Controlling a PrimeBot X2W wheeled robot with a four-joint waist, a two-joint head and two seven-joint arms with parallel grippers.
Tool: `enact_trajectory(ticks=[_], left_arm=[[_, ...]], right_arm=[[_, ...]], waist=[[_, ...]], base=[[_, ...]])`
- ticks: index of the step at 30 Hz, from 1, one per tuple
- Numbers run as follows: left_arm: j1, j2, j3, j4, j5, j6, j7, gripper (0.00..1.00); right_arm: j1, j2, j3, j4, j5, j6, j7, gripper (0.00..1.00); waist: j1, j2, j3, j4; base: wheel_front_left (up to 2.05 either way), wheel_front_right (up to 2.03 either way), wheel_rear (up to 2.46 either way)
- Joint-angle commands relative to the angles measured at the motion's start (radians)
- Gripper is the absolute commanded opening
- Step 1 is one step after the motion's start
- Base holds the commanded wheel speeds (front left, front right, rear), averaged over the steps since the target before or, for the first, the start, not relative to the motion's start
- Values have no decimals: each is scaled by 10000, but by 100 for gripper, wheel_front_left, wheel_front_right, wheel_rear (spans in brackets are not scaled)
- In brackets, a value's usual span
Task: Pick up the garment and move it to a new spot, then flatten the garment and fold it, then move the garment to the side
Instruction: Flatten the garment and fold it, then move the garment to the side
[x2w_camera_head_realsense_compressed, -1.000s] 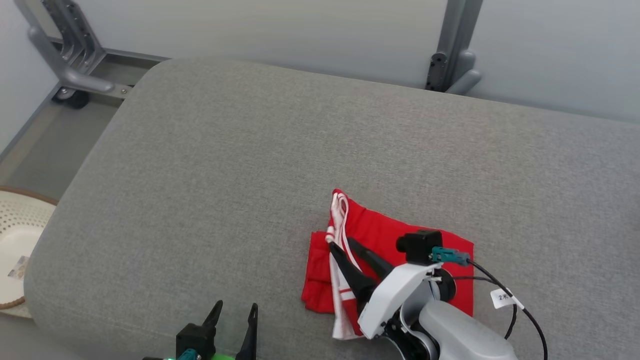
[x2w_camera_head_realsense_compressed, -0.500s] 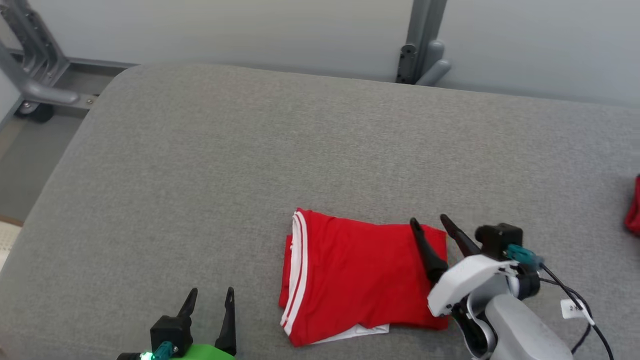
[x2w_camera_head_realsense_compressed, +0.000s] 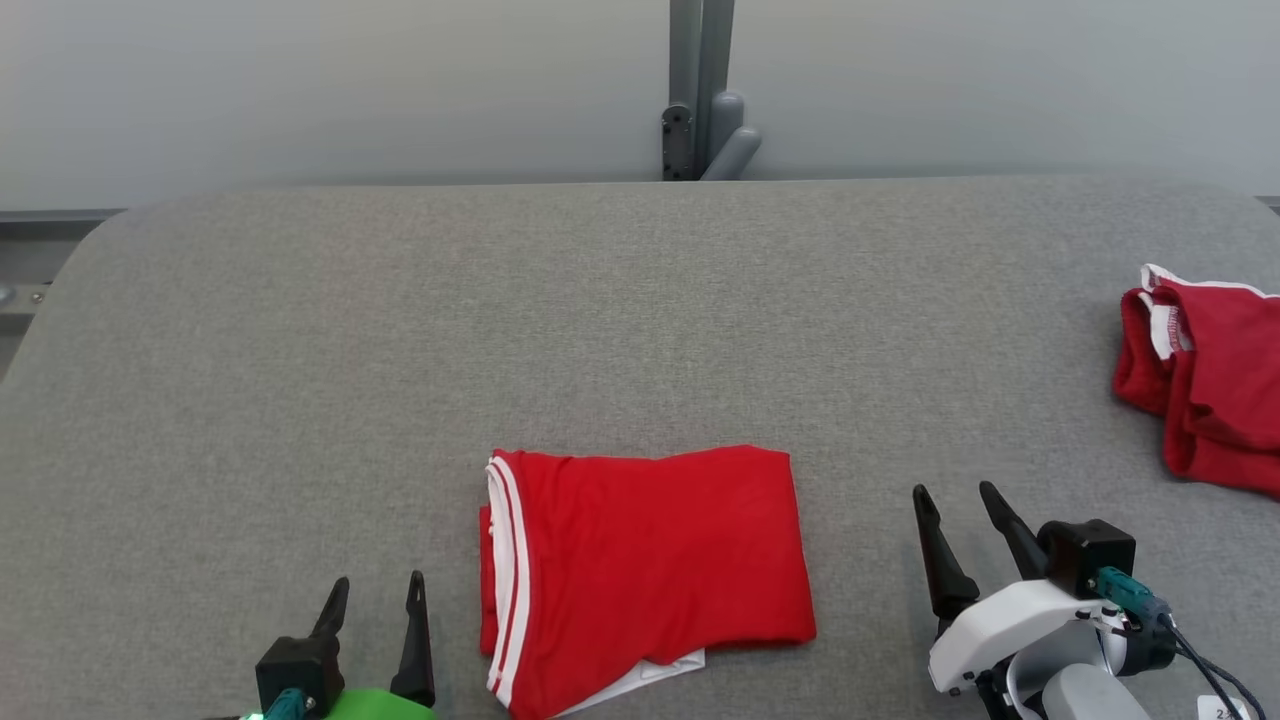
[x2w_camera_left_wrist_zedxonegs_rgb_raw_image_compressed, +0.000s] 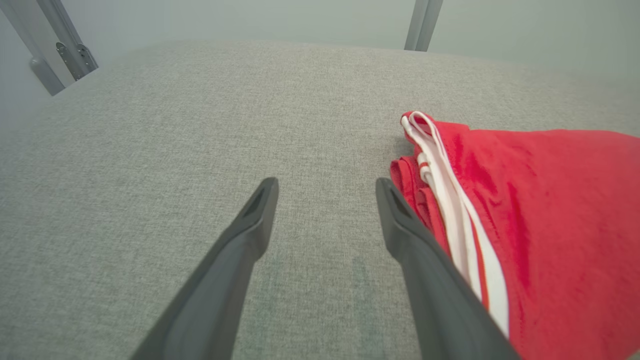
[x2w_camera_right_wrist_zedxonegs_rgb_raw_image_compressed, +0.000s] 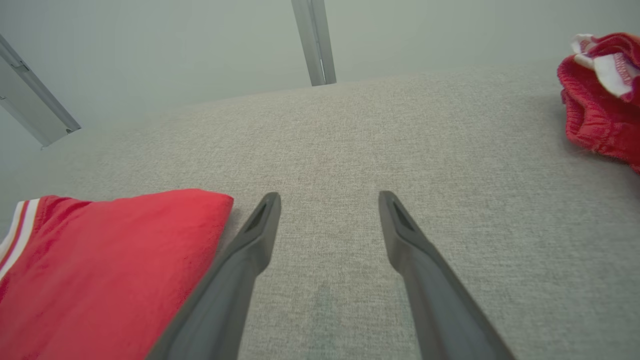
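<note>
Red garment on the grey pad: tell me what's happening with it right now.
A two-armed robot is working on it. The red garment lies folded into a rough rectangle on the grey pad, with white stripes along its left edge. Neither arm holds it: the left pincer and the right pincer stand open, one on each side of it, gripping nothing. A second red garment sits crumpled at the pad's far right.

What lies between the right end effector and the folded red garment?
Nothing but bare grey cushion, as the head view shows; the right end effector stands apart from the folded garment.
</note>
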Motion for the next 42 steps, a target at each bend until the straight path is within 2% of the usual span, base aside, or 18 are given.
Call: enact_trajectory(ticks=[1, 12, 21, 24, 31, 37, 42], left_arm=[[163, 41, 118, -70, 51, 44, 3, 100], [468, 38, 835, -473, 202, 19, 4, 100], [525, 41, 924, -529, 279, -65, 4, 100], [450, 41, 756, -517, 217, -85, 4, 100], [72, 43, 162, -384, 98, -175, 4, 100], [-104, 41, -209, -222, 61, -202, 4, 100], [-65, 38, -198, -170, 131, -192, 4, 100]], right_arm=[[241, 66, -117, -154, -215, 0, -23, 100], [838, 153, -675, -1010, -600, 0, -24, 100], [920, 179, -570, -1104, -521, 0, -24, 100], [873, 181, -273, -965, -399, 0, -24, 100], [-50, 169, 1404, -232, 689, 0, -24, 100], [-944, 167, 2070, 1522, 1434, 0, -23, 100], [-1379, 169, 2668, 2529, 2013, 0, 22, 100]], waist=[[0, 0, -128, -367], [0, 0, -379, -890], [0, 0, -384, -857], [0, 0, -254, -681], [0, 0, 399, 140], [0, 0, 648, 984], [0, 0, 701, 1330]], base=[[0, 0, 0], [0, 0, 0], [0, 0, 0], [0, 0, 0], [0, 0, 0], [0, 0, 0], [0, 0, 0]])
